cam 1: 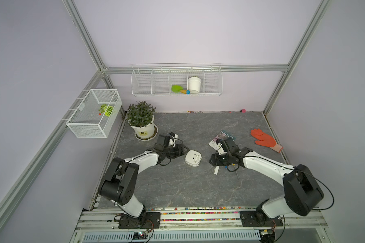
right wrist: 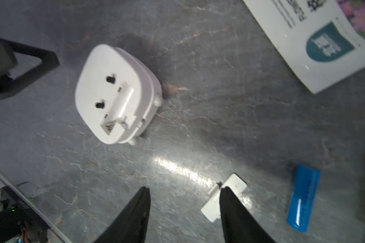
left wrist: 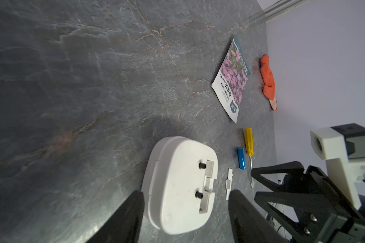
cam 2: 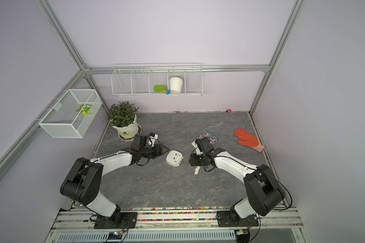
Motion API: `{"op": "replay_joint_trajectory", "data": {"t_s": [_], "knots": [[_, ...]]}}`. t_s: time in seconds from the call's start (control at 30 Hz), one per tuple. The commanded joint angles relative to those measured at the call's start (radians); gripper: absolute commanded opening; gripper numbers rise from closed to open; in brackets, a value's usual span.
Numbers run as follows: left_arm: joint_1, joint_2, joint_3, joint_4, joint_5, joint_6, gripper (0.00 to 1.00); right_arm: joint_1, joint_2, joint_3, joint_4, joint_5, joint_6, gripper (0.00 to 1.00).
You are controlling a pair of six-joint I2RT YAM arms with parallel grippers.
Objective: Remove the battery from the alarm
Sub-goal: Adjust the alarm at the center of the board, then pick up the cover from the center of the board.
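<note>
On the grey marble table (left wrist: 93, 84) the battery (right wrist: 303, 194) lies free, just beside the right gripper (right wrist: 184, 189), its jaws wide and empty. The alarm (right wrist: 114, 92) lies face down, bay bare, just ahead of the left gripper (left wrist: 185, 192), also spread empty. Not done yet!

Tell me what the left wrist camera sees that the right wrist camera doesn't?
Only the left wrist view shows the orange glove and the right arm. Only the right wrist view shows the left arm. Both show the alarm lying face down, the blue battery out on the table, the small white cover and the seed packet.
</note>
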Motion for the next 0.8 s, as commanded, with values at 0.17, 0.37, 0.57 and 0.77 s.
{"op": "replay_joint_trajectory", "data": {"t_s": [0.17, 0.37, 0.57, 0.77], "knots": [[-0.03, 0.087, 0.043, 0.038, 0.089, 0.006, 0.67, -0.005, -0.017, -0.062, -0.068, 0.06, 0.05, 0.51], [-0.078, 0.075, -0.013, 0.079, 0.09, -0.039, 0.67, -0.003, -0.004, -0.048, -0.09, 0.078, 0.05, 0.46], [-0.129, 0.033, -0.106, 0.16, 0.069, -0.121, 0.67, -0.001, 0.003, -0.029, -0.124, 0.114, 0.034, 0.44], [-0.157, 0.024, -0.133, 0.204, 0.035, -0.158, 0.67, 0.029, 0.04, 0.026, -0.177, 0.166, 0.029, 0.39]]}}
